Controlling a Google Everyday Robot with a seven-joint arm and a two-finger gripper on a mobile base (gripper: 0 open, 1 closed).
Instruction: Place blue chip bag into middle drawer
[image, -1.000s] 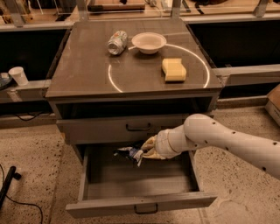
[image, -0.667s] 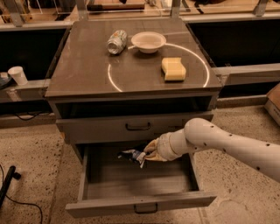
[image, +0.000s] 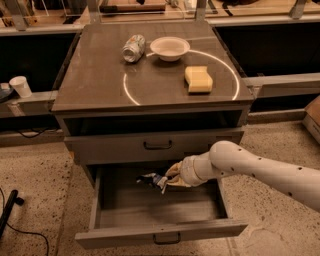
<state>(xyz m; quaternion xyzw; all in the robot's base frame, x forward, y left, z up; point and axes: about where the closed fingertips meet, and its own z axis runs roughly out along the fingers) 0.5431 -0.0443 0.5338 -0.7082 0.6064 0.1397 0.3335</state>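
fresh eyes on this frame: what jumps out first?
The white arm reaching in from the right, its gripper holding the blue chip bag over the open middle drawer at the bottom of the grey cabinet. After that, the cabinet top: a crushed can beside a white bowl at the back, and a yellow sponge towards the right.

The pincer (image: 168, 178) is releasing the blue chip bag (image: 151, 180) above the open middle drawer (image: 160, 233).
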